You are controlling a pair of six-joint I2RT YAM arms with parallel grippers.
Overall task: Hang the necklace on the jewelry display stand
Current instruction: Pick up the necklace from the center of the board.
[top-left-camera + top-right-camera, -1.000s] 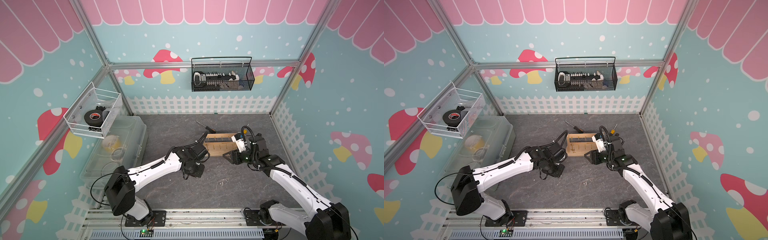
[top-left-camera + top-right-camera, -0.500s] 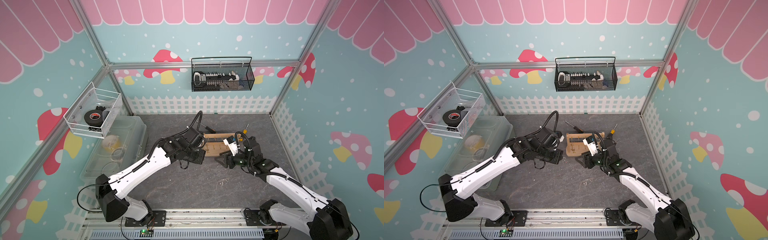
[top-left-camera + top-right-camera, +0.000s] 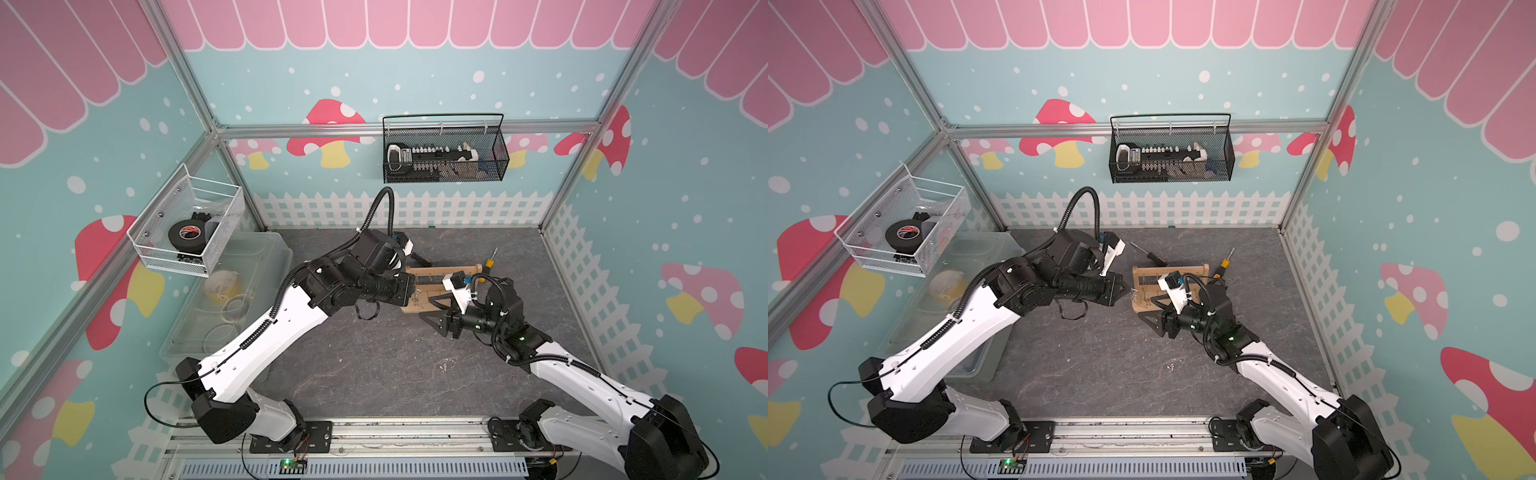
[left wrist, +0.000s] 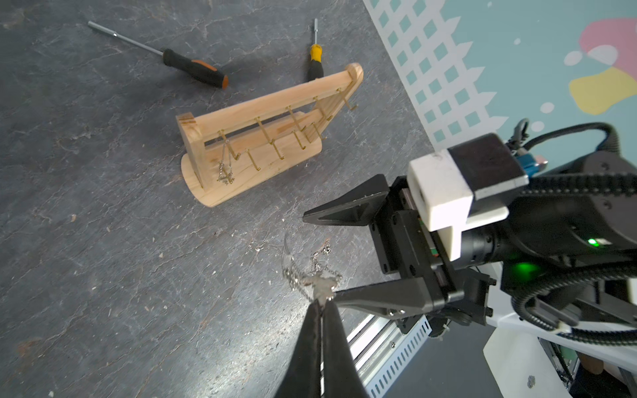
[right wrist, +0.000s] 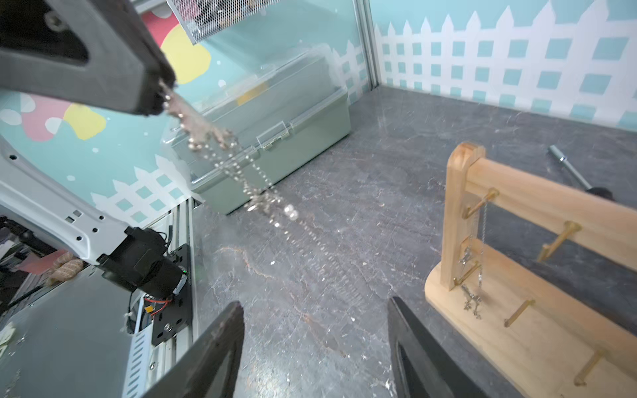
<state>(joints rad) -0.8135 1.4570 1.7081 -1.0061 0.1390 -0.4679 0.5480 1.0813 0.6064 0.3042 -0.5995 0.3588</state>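
Silver necklace (bunched, dangling above the table) pinched in the left gripper, its fingers pressed together, right gripper fingers spread just beside it, seemingly not touching, wooden stand upright near the table's back edge, another chain on its end peg

The dark grey, stone-patterned table carries two screwdrivers lying flat toward its back, not touching. One has a black-and-orange handle and a long shaft, the other a yellow-and-black handle. A clear lidded plastic bin sits along the table's left edge. Above it, a white wire basket on the side wall holds a roll of black tape. A black mesh basket hangs on the back wall (its black-and-white contents are too small to name).
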